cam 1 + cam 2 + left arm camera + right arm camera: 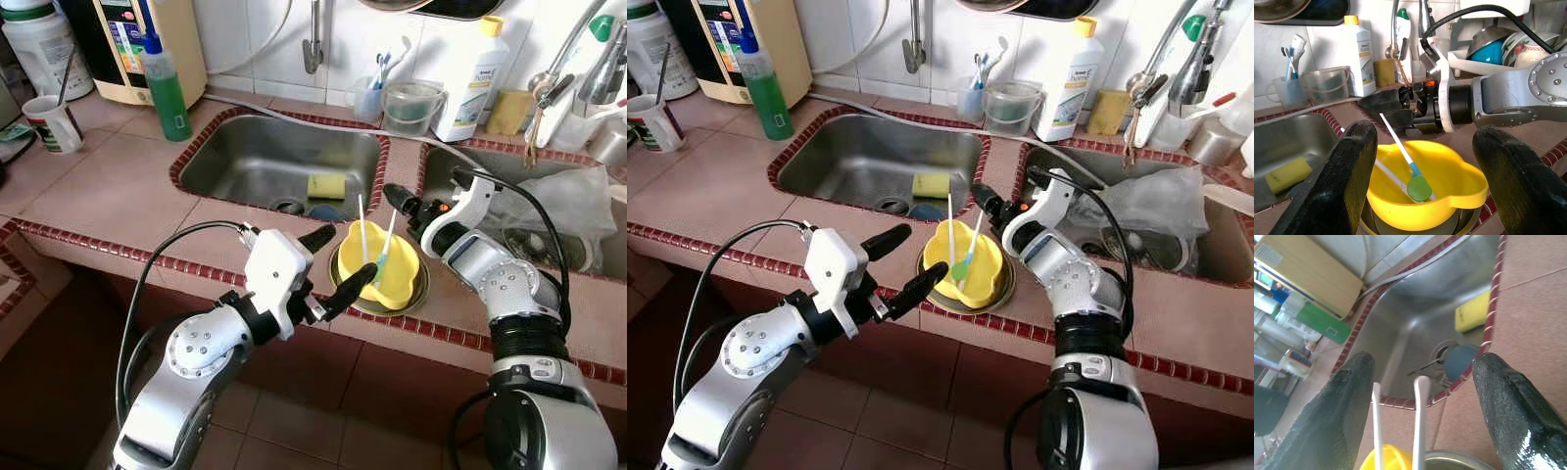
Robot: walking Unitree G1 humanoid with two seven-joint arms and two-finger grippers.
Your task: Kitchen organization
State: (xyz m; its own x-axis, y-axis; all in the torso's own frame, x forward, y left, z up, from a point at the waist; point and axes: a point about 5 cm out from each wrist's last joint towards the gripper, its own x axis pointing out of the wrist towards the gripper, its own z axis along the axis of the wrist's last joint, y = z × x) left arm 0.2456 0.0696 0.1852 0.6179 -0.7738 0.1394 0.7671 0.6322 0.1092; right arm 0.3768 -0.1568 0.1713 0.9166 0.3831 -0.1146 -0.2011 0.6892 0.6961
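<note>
Yellow bowl (380, 269) with two white-handled utensils (375, 240), nested in steel bowl (355, 300).

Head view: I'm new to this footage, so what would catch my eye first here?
The yellow bowl at the counter's front edge, nested in a metal bowl, with two white-handled utensils standing in it. Both grippers flank it with jaws open: the left gripper beside it, the right gripper behind it. Beyond lies a sink holding a yellow sponge.

A pinkish tiled bench (108, 196) with a dark red mosaic edge is spreading beyond the claws, two steel sinks (245, 157) sunk into it. White wall tiles (265, 39) are catching soft daylight; brown floor tiles (294, 421) are lying below.
</note>
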